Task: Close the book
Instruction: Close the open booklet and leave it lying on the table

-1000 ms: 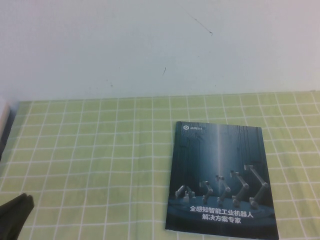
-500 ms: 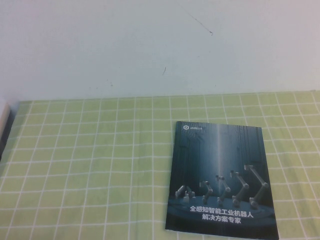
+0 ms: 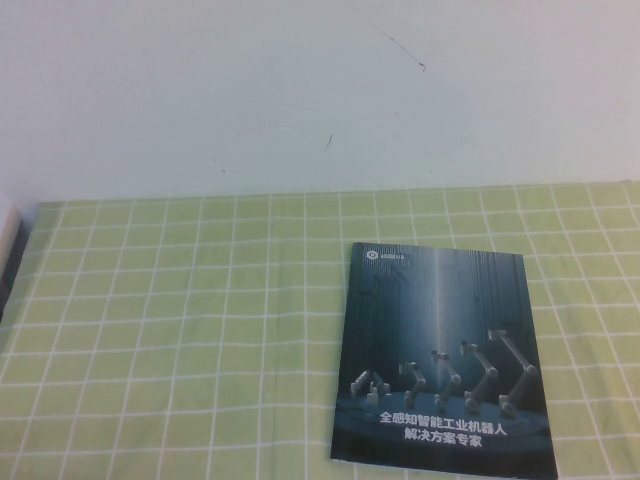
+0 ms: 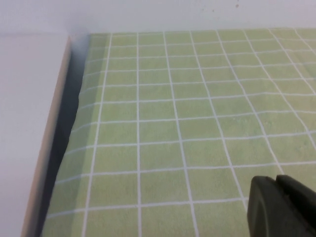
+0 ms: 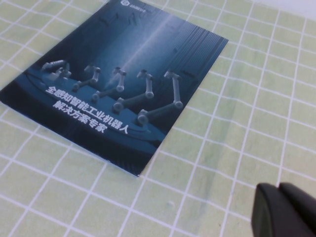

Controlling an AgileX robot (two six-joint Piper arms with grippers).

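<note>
Ahead of the right gripper (image 5: 279,193), whose fingers sit together, the book (image 3: 440,360) lies closed and flat, cover up, on the green checked cloth (image 3: 180,320), apart from the fingertips. The left gripper (image 4: 276,186), fingers likewise together, hangs over bare cloth near a white ledge (image 4: 29,123).

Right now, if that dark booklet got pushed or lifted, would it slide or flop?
The booklet looks thin and lies flat, so it is probably light and would likely bend if lifted by one edge. Its smooth cover may slip. The left gripper hovers over bare cloth, the right gripper near the booklet.
</note>
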